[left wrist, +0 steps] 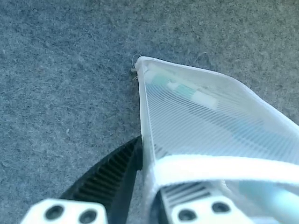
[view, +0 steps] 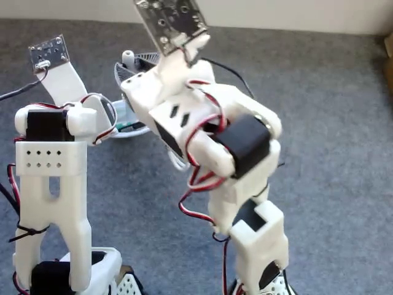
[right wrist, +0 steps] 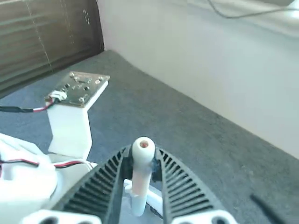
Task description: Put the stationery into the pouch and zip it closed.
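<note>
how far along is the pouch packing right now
Done: teal and white stationery already lies inside the mesh pouch. In hand: left gripper pinches the pouch's edge; right gripper holds a white tube. Left: drop it in, zip closed.

In the high view, left of centre, the pouch (view: pixel 130 126) is mostly hidden behind the two arms, and only a pale sliver shows. In the left wrist view it runs out of frame, and the teal and white shapes (left wrist: pixel 187 88) behind its mesh are too blurred to identify. The white stick (right wrist: pixel 140 179) clamped in the right gripper (right wrist: pixel 141 153) has its lower end in view.
</note>
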Controlling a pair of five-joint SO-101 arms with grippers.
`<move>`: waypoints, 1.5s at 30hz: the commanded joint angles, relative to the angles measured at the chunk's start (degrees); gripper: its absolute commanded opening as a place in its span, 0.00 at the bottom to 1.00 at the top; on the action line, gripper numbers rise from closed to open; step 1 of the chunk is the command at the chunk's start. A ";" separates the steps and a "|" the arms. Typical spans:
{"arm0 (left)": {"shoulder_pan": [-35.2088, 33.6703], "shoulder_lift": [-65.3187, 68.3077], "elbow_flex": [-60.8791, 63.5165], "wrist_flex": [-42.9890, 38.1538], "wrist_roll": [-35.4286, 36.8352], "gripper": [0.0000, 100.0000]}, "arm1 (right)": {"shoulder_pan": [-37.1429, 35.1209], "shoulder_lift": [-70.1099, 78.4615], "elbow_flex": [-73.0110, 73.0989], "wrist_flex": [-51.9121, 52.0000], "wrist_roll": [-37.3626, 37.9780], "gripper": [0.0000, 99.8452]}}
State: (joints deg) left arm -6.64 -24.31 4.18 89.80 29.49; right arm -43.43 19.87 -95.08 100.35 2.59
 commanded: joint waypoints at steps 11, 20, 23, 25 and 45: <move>0.66 -2.68 -0.48 -1.93 0.44 0.01 | -3.56 -19.30 30.02 -1.10 5.63 0.00; 0.66 -2.68 -0.48 -1.58 0.53 0.01 | -4.70 -19.38 37.76 -2.24 9.93 0.01; 0.66 -2.68 -0.48 -1.58 0.53 0.01 | -4.79 -19.47 37.76 -2.33 9.76 0.04; 0.66 -2.68 -0.48 -1.58 0.53 0.01 | -4.79 -19.56 37.76 -2.24 9.58 0.11; 0.66 -2.68 -0.04 -1.67 0.44 0.01 | -4.44 -19.65 37.67 -2.15 9.49 0.26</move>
State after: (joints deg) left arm -6.64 -24.40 4.26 89.36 29.49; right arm -47.47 3.25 -57.10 99.21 11.74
